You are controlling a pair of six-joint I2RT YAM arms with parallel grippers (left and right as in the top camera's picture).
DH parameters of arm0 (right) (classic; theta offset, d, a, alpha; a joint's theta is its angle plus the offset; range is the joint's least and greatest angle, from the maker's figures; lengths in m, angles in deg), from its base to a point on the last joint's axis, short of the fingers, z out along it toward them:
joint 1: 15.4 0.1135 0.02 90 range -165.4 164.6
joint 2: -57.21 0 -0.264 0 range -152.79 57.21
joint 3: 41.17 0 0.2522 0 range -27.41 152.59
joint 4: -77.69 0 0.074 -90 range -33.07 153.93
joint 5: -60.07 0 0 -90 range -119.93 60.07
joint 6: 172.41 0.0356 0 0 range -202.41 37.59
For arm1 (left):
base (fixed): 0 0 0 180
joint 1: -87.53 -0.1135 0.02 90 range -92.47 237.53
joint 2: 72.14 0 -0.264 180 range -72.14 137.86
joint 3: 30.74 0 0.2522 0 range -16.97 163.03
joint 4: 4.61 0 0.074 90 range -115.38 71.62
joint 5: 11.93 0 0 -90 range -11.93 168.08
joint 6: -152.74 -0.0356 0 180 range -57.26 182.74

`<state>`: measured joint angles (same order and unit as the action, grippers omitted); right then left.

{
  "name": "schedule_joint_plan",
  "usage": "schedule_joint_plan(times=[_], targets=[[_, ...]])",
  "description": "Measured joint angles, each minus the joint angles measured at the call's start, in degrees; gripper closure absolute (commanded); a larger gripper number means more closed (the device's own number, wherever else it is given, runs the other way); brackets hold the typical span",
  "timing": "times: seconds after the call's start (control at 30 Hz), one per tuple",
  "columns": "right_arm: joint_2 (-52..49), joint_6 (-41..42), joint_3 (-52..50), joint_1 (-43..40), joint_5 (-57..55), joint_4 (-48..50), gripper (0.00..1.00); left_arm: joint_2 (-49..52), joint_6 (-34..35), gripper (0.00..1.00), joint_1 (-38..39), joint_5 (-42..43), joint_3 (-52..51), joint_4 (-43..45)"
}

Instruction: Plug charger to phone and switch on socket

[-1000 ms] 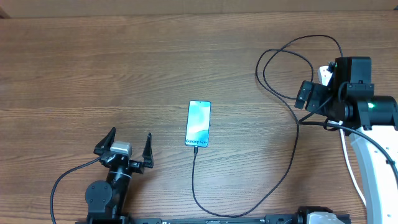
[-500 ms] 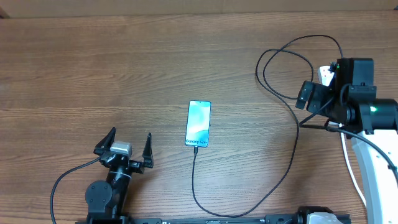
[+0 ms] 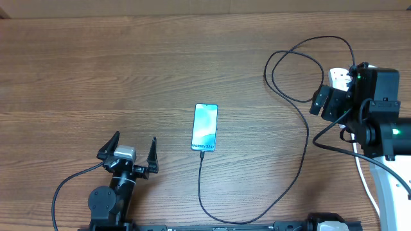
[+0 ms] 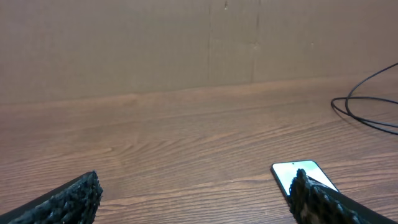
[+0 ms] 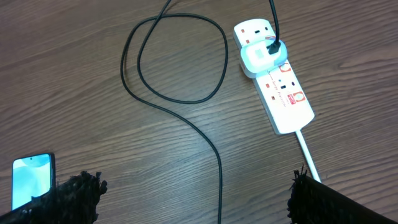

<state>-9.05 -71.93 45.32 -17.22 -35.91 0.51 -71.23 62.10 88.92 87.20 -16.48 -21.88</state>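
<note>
The phone [image 3: 205, 127] lies screen up mid-table, also seen in the left wrist view [image 4: 297, 172] and at the lower left of the right wrist view [image 5: 31, 179]. The black charger cable [image 3: 302, 160] meets the phone's bottom edge, loops along the front and coils up to a white adapter [image 5: 264, 56] sitting in the socket [image 5: 283, 93]. From above, only one end of the socket [image 3: 336, 77] shows beside my right arm [image 3: 372, 109]. My right gripper [image 5: 194, 186] hangs open high above the cable. My left gripper [image 3: 135, 142] stands open left of the phone, empty.
The socket's white lead [image 5: 308, 152] runs toward the front right. A cable loop [image 5: 180, 59] lies left of the socket. A brown wall [image 4: 199, 43] closes the table's far side. The left arm's own cable [image 3: 70, 183] curls at the front left.
My right arm has risen a little. The left arm, phone and cable have not moved.
</note>
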Motion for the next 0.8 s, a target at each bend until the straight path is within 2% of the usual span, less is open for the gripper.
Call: schedule_joint_plan(times=[0.27, 0.57, 0.8], targets=[[0.9, 0.0, 0.0, 0.2, 0.0, 0.0, 0.0, 0.0, 0.0, 0.01, 0.0, 0.0, 0.0, 0.0], [0.9, 0.0, 0.0, 5.8, 0.0, 0.0, 0.0, 0.0, 0.0, 0.0, 0.0, 0.0, 0.0, 0.0], [0.9, 0.0, 0.0, 6.0, 0.0, 0.0, 0.0, 0.0, 0.0, 0.0, 0.0, 0.0, 0.0, 0.0]])
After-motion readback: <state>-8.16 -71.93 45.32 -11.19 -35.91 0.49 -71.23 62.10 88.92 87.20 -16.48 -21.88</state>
